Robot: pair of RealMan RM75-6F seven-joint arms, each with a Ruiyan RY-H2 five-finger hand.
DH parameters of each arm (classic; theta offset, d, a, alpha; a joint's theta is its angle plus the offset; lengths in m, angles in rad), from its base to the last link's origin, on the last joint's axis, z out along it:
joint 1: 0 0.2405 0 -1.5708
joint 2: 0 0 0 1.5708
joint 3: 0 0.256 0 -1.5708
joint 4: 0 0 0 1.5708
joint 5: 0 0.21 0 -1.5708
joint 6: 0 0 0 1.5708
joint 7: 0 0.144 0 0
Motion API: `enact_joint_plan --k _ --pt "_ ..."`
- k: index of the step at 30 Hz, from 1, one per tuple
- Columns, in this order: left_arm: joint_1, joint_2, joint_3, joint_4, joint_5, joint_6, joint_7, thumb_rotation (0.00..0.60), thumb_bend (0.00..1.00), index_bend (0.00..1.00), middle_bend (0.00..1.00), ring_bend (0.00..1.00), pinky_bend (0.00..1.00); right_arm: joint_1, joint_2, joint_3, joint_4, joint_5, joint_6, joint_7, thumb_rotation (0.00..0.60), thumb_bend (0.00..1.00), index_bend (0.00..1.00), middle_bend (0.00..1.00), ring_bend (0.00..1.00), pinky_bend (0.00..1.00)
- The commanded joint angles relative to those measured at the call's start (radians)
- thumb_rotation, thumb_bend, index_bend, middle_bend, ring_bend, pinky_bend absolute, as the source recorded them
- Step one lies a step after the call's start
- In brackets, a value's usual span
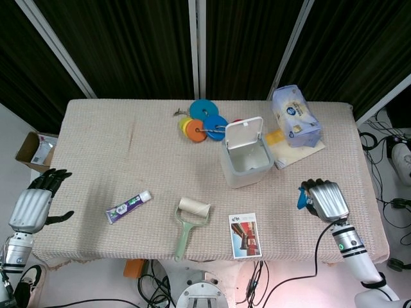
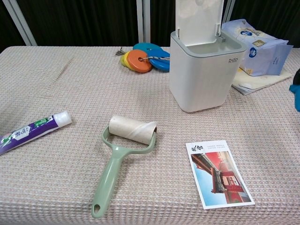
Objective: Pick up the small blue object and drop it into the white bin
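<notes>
The white bin [image 1: 246,160] stands lid-up (nothing visible inside). The right hand [image 1: 325,199] grips the small blue object [image 1: 300,198] near the table's right edge; the left hand [image 1: 32,205], fingers spread, holds nothing beyond the left edge.

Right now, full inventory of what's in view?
white bin: 1, white, lid open, table centre-right
small blue object: 1, blue, held in right robot hand
lint roller: 1, green handle, front centre
toothpaste tube: 1, purple and white, front left
postcard: 1, red and white, front edge
discs: several, blue, orange, yellow, behind bin
tissue pack: 1, blue and white, back right
cardboard box: 1, brown, floor left
left robot hand: open, off left table edge
right robot hand: grips small blue object, right side
</notes>
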Motion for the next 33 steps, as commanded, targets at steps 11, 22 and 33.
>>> enact_joint_plan --k 11,22,33 --pt "-0.011 -0.008 0.001 0.011 -0.013 -0.028 -0.002 0.600 0.03 0.18 0.14 0.09 0.23 0.204 -0.125 0.231 0.018 0.008 -0.029 -0.091 0.600 0.32 0.63 0.49 0.47 0.66" --pt "-0.011 -0.005 0.001 0.019 -0.010 -0.025 -0.019 0.600 0.03 0.18 0.14 0.09 0.23 0.268 -0.165 0.243 -0.013 0.054 -0.092 -0.080 0.600 0.00 0.00 0.00 0.00 0.00" --pt "-0.006 -0.003 0.003 0.006 -0.002 -0.011 -0.006 0.600 0.03 0.18 0.14 0.09 0.23 0.098 -0.058 0.117 -0.101 -0.015 0.095 -0.114 0.600 0.02 0.00 0.00 0.00 0.00"
